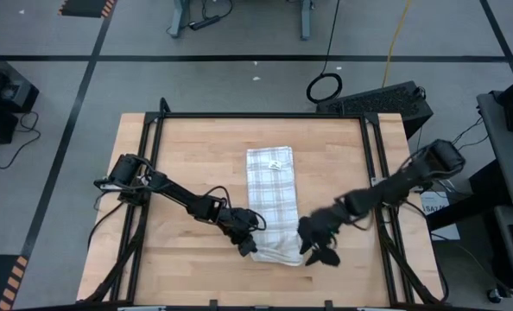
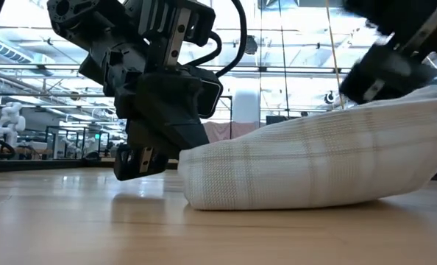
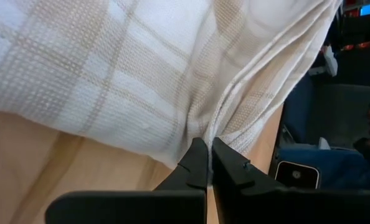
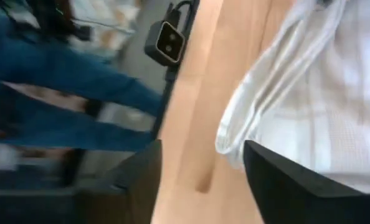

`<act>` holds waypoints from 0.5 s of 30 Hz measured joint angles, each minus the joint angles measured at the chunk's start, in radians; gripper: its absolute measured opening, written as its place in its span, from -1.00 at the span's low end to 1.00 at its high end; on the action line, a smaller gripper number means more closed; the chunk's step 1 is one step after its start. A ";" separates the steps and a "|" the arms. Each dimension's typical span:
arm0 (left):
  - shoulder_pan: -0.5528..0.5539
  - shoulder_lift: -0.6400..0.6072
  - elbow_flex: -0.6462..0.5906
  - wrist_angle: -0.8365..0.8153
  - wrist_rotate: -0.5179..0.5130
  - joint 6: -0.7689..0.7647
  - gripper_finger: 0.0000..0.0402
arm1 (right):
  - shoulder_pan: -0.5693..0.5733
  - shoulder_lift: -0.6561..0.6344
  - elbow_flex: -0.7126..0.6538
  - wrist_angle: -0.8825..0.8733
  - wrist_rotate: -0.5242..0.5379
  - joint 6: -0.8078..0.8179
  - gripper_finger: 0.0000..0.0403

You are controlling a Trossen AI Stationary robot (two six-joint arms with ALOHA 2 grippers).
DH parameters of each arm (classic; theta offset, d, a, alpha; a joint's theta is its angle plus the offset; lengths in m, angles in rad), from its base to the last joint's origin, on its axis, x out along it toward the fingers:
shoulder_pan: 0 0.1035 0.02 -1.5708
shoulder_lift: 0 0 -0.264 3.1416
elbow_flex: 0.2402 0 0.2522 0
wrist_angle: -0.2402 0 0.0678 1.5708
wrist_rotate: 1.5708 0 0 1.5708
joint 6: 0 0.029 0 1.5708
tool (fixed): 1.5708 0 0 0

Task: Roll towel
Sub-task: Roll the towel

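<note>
High view: towel point(image 1: 271, 200) is lying lengthwise at the middle of the table point(image 1: 187, 147), its near end lifted and starting to fold over. Left gripper point(image 1: 246, 245) is sitting at the near-left corner of the cloth; right gripper point(image 1: 319, 250) is sitting just off the near-right corner.

Low view: towel point(image 2: 314, 158) is bulging as a loose, half-formed roll, its underside resting on the wood. Left gripper point(image 2: 141, 158) is hanging just beside the roll's end.

Left wrist view: left gripper point(image 3: 208, 163) is pinching shut on a gathered edge of the towel point(image 3: 141, 68).

Right wrist view: right gripper point(image 4: 200, 165) is standing with its fingers point(image 4: 278, 168) parted, a folded edge of the towel point(image 4: 309, 106) lying between them, not clamped.

Risk, as a judgement: with only one corner held, the loose right side is likely to sag or unfold, giving a skewed roll; a pull by the left claw alone could drag the cloth sideways.
</note>
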 joint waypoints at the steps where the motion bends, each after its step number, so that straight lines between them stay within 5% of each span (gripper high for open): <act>1: 0.000 0.000 0.000 0.000 -0.001 0.000 -0.98 | 0.039 -0.009 0.001 -0.010 0.077 -0.029 0.11; 8: 0.000 0.000 0.000 -0.007 -0.006 0.000 -0.98 | 0.215 0.062 0.001 -0.017 0.494 -0.004 0.46; 15: 0.000 0.000 0.001 -0.015 -0.007 -0.011 -0.98 | 0.256 0.111 0.001 0.049 0.617 0.023 0.57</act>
